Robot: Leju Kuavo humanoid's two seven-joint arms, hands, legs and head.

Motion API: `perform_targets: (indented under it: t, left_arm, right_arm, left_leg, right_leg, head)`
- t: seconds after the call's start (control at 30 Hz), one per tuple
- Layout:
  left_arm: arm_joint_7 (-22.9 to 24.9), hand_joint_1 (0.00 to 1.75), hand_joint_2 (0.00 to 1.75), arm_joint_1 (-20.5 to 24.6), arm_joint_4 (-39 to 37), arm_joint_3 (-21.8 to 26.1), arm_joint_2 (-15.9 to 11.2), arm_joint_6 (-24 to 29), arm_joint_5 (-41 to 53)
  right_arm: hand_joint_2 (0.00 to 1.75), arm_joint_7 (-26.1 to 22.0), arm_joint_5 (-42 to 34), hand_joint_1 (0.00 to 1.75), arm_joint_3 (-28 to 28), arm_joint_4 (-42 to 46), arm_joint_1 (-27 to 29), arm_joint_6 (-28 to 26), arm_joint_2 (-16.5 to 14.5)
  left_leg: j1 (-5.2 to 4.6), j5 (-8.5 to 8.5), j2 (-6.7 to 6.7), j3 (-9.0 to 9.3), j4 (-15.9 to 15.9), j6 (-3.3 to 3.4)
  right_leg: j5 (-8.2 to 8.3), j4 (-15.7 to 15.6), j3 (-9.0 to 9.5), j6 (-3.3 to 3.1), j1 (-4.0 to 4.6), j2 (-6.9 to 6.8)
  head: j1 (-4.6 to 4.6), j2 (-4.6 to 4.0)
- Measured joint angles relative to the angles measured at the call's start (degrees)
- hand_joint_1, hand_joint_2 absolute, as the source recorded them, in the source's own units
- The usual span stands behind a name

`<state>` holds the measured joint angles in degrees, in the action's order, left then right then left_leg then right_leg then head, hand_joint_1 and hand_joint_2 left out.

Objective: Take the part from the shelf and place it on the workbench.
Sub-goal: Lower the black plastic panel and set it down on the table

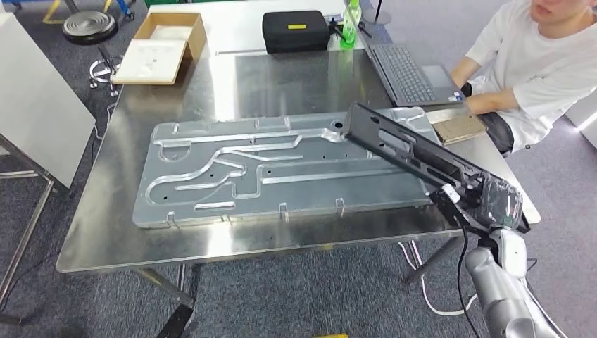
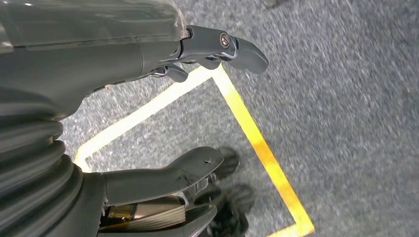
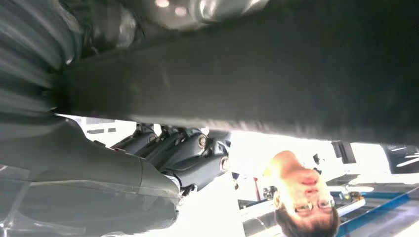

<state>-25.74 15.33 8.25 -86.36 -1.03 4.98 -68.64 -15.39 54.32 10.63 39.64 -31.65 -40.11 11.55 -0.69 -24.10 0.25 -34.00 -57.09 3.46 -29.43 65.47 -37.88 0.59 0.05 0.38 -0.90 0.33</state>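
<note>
Presently at the placing step: right hand (image 1: 493, 201) grasping the part (image 1: 412, 151), a long black channel-like piece, by its near end, off the bench's front right corner. Carried above the bench (image 1: 112, 232), far end over the right side of the large machined aluminium plate (image 1: 232, 176); whether that far end touches the plate cannot be told. Long axis running diagonally, from the hand at the near right up toward the far left, pointing roughly at the bench's middle, far end seemingly higher than the held end. In the right wrist view, part (image 3: 276, 74) seen as a broad dark bar lying across the hand, dark fingers (image 3: 192, 153) wrapped beneath it. Left hand (image 2: 197, 113) released, grasping nothing, thumb and fingers apart, hanging over grey carpet (image 2: 346, 98) marked with yellow tape (image 2: 257, 143). Person in a white shirt (image 1: 535, 63) seated at the far right corner by a laptop (image 1: 412, 70). Judged next: lowering the far end until the part lies flat, then letting go; calls for keeping the length clear of the laptop and the person, and avoiding a scrape along the plate.
</note>
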Motion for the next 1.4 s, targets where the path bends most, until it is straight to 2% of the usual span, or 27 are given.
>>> perform_targets:
  t: [0.07,0.1,0.13,0.17,0.2,0.23,0.3,0.4,0.43,0.5,0.57,0.6,0.63,0.67,0.73,0.8,0.9,0.97,1.0,1.07,1.1,1.13,1.17,1.23,1.27,1.33,1.4]
  left_arm:
    - [-0.16,0.0,1.75,-0.07,0.01,0.0,0.0,-0.14,-0.09]
    - [-0.31,0.0,1.31,-0.1,0.02,0.0,0.0,-0.24,-0.14]
    - [-0.48,0.0,0.87,-0.11,0.02,0.0,0.0,-0.32,-0.19]
    - [-0.6,0.0,0.44,-0.11,0.02,0.0,0.0,-0.36,-0.21]
    - [-0.67,0.0,0.0,-0.11,0.01,0.0,0.0,-0.34,-0.21]
    - [-0.69,0.0,0.0,-0.09,0.01,0.0,-0.03,-0.27,-0.21]
    - [-0.73,0.0,0.0,-0.07,-0.01,0.0,-0.1,-0.11,-0.23]
    - [-0.75,0.0,0.0,-0.09,-0.01,0.0,-0.14,0.03,-0.27]
    - [-0.75,0.0,0.0,-0.09,-0.01,0.0,-0.14,0.04,-0.29]
    - [-0.75,0.0,0.0,-0.09,-0.01,0.0,-0.15,0.05,-0.33]
    - [-0.74,0.0,0.0,-0.18,-0.01,0.0,-0.16,0.07,-0.37]
    - [-0.72,0.0,0.0,-0.29,-0.01,0.0,-0.19,0.07,-0.38]
    - [-0.71,0.0,0.0,-0.4,-0.01,0.0,-0.22,0.09,-0.4]
    - [-0.7,0.0,0.0,-0.49,-0.01,0.0,-0.28,0.11,-0.44]
    - [-0.7,0.0,0.0,-0.5,-0.01,0.0,-0.45,0.15,-0.59]
    - [-0.73,0.0,0.0,-0.41,-0.01,0.0,-0.61,0.15,-0.75]
    - [-0.82,0.0,0.0,-0.41,0.0,0.0,-0.67,0.14,-0.77]
    - [-0.9,0.0,0.0,-0.34,0.0,0.0,-0.68,0.1,-0.72]
    - [-0.92,0.0,0.0,-0.3,0.0,0.0,-0.68,0.08,-0.67]
    - [-0.94,0.0,0.0,-0.32,-0.01,0.0,-0.69,0.04,-0.47]
    - [-0.93,0.0,0.0,-0.38,-0.01,0.0,-0.7,0.04,-0.39]
    - [-0.93,0.0,0.0,-0.45,-0.01,0.0,-0.7,0.04,-0.3]
    - [-0.92,0.0,0.0,-0.51,-0.01,0.0,-0.7,0.04,-0.25]
    - [-0.93,0.0,0.0,-0.56,-0.01,0.0,-0.7,0.04,-0.18]
    - [-0.94,0.0,0.0,-0.55,-0.01,0.0,-0.7,0.04,-0.17]
    - [-0.98,0.0,0.0,-0.54,-0.01,0.0,-0.7,0.06,-0.18]
    - [-1.01,0.0,0.0,-0.55,-0.01,0.0,-0.7,0.05,-0.2]
  right_arm:
    - [1.75,-0.12,-0.31,0.0,0.13,-0.44,-0.12,0.0,0.08]
    - [1.75,-0.24,-0.59,0.0,0.14,-0.66,-0.11,0.03,0.09]
    - [1.75,-0.38,-1.02,0.0,0.14,-0.87,-0.11,0.13,0.1]
    - [1.75,-0.52,-1.6,0.0,0.15,-1.03,-0.16,0.39,0.11]
    - [1.75,-0.65,-2.3,0.0,0.18,-1.15,-0.24,0.8,0.12]
    - [1.75,-0.8,-3.19,0.0,0.22,-1.27,-0.42,1.51,0.13]
    - [1.75,-1.23,-6.04,0.0,0.52,-1.46,-0.81,4.17,0.13]
    - [1.75,-1.82,-12.22,0.0,1.61,-1.68,-1.43,10.07,0.13]
    - [1.75,-1.96,-13.77,0.0,1.94,-1.71,-1.8,11.64,0.14]
    - [1.75,-2.16,-16.01,0.0,2.45,-1.83,-2.69,14.07,0.14]
    - [1.75,-2.26,-18.5,0.0,3.01,-2.15,-3.35,17.05,0.16]
    - [1.75,-2.32,-19.85,0.0,3.29,-2.37,-3.55,18.78,0.17]
    - [1.75,-2.39,-21.26,0.0,3.56,-2.59,-3.74,20.62,0.2]
    - [1.75,-2.45,-22.78,0.0,3.83,-2.82,-3.99,22.74,0.24]
    - [1.75,-2.6,-26.45,0.0,4.44,-3.33,-4.77,28.13,0.43]
    - [1.75,-2.72,-30.24,0.0,5.35,-3.95,-5.67,33.79,0.78]
    - [1.75,-2.69,-33.97,0.0,6.73,-4.97,-6.3,39.8,1.56]
    - [1.75,-2.59,-35.05,0.0,7.31,-5.64,-6.3,41.88,2.07]
    - [1.75,-2.56,-35.63,0.0,7.59,-6.02,-6.38,42.82,2.29]
    - [1.75,-2.6,-37.51,0.0,8.31,-6.82,-6.5,45.31,2.61]
    - [1.75,-2.7,-38.8,0.0,8.73,-7.21,-6.44,46.9,2.73]
    - [1.75,-2.86,-40.11,0.0,9.14,-7.55,-6.34,48.45,2.86]
    - [1.75,-3.05,-41.39,0.0,9.5,-7.81,-6.27,49.93,3.0]
    - [1.75,-3.4,-43.44,0.0,9.95,-8.06,-6.32,52.14,3.23]
    - [1.75,-3.49,-44.32,0.0,10.05,-8.11,-6.37,53.01,3.33]
    - [1.75,-3.5,-45.67,0.0,10.06,-8.18,-6.45,54.42,3.49]
    - [1.75,-3.33,-46.7,0.0,10.06,-8.27,-6.48,56.08,3.67]
  left_leg:
    - [0.07,0.0,0.03,-0.04,-0.01,0.01]
    - [0.15,-0.04,0.04,-0.04,-0.06,-0.05]
    - [0.29,-0.13,0.04,-0.05,-0.17,-0.19]
    - [0.49,-0.28,0.03,-0.04,-0.37,-0.41]
    - [0.68,-0.5,0.01,-0.05,-0.68,-0.75]
    - [0.76,-0.77,-0.02,-0.14,-1.08,-1.17]
    - [0.76,-1.11,-0.06,-0.31,-1.6,-1.92]
    - [0.88,-1.32,-0.07,-0.4,-1.85,-2.79]
    - [0.96,-1.93,-0.07,-0.73,-2.63,-3.05]
    - [1.1,-4.89,-0.08,-2.96,-7.6,-3.33]
    - [1.12,-8.28,-0.08,-6.54,-15.21,-3.32]
    - [1.1,-8.85,-0.08,-7.78,-17.67,-3.22]
    - [1.06,-8.39,-0.09,-8.09,-18.17,-3.03]
    - [0.98,-6.96,-0.11,-7.36,-16.51,-2.74]
    - [0.65,-3.24,-0.2,-3.73,-8.95,-1.91]
    - [0.32,-1.51,-0.24,-0.92,-3.22,-1.47]
    - [0.31,-1.34,-0.19,-0.23,-1.9,-1.24]
    - [0.55,-0.8,-0.08,0.06,-1.1,-0.74]
    - [0.66,-0.53,-0.01,0.14,-0.72,-0.49]
    - [0.64,-0.35,0.06,0.03,-0.53,-0.26]
    - [0.63,-0.33,0.07,-0.01,-0.55,-0.23]
    - [0.63,-0.34,0.08,-0.02,-0.58,-0.23]
    - [0.65,-0.36,0.09,-0.02,-0.66,-0.26]
    - [0.71,-0.48,0.15,0.0,-0.91,-0.45]
    - [0.65,-0.6,0.19,-0.04,-1.11,-0.68]
    - [0.57,-0.76,0.25,-0.11,-1.35,-1.29]
    - [0.62,-0.82,0.28,-0.1,-1.39,-1.96]
  right_leg:
    - [-2.89,6.85,-3.38,0.65,-0.59,-0.04]
    - [-3.04,8.54,-4.3,0.98,-0.93,-0.07]
    - [-2.12,8.14,-4.19,1.33,-1.27,-0.13]
    - [-0.32,5.58,-2.95,1.65,-1.58,-0.21]
    - [1.62,1.7,-1.05,1.99,-1.89,-0.34]
    - [2.92,-1.82,0.74,2.17,-1.93,-0.4]
    - [3.67,-5.48,2.53,1.72,-1.73,-0.3]
    - [3.65,-5.65,2.54,0.28,-1.43,-0.1]
    - [3.74,-5.75,2.58,-0.18,-1.42,-0.08]
    - [3.86,-5.92,2.66,-0.96,-1.3,-0.08]
    - [3.84,-5.93,2.66,-1.35,-0.91,-0.06]
    - [3.82,-5.92,2.68,-1.42,-0.69,-0.04]
    - [3.8,-5.9,2.7,-1.47,-0.51,0.0]
    - [3.79,-5.89,2.74,-1.5,-0.37,0.08]
    - [3.76,-5.84,2.82,-1.47,-0.22,0.3]
    - [3.76,-5.78,2.78,-1.2,-0.07,0.51]
    - [3.96,-6.16,2.94,-0.38,0.0,0.6]
    - [2.81,-4.87,2.4,0.16,-0.03,0.46]
    - [1.42,-2.78,1.44,0.39,-0.08,0.38]
    - [-2.21,4.41,-1.9,0.81,-0.35,0.25]
    - [-3.16,7.35,-3.28,0.99,-0.46,0.23]
    - [-3.15,8.75,-3.92,1.13,-0.58,0.19]
    - [-1.99,7.7,-3.37,1.21,-0.68,0.14]
    - [1.57,0.57,0.29,1.11,-0.82,-0.1]
    - [2.79,-3.01,2.11,0.93,-0.71,-0.23]
    - [3.45,-6.54,3.85,0.43,-0.38,-0.3]
    - [3.56,-6.79,4.01,-0.18,-0.21,-0.2]
  head:
    - [0.01,0.0]
    - [0.01,0.0]
    - [0.02,0.0]
    - [0.02,0.0]
    - [0.01,0.0]
    - [0.0,0.0]
    - [0.03,0.0]
    - [0.08,0.0]
    - [0.08,0.0]
    - [0.09,0.0]
    - [0.09,0.0]
    - [0.09,0.0]
    - [0.09,0.0]
    - [0.09,0.0]
    - [0.08,0.0]
    - [0.06,0.0]
    - [0.07,0.0]
    - [0.04,0.0]
    - [0.02,0.0]
    - [-0.01,0.0]
    - [0.0,0.0]
    - [-0.02,0.0]
    - [-0.03,0.0]
    - [-0.03,0.0]
    - [-0.01,0.0]
    - [0.01,0.0]
    - [0.02,0.0]
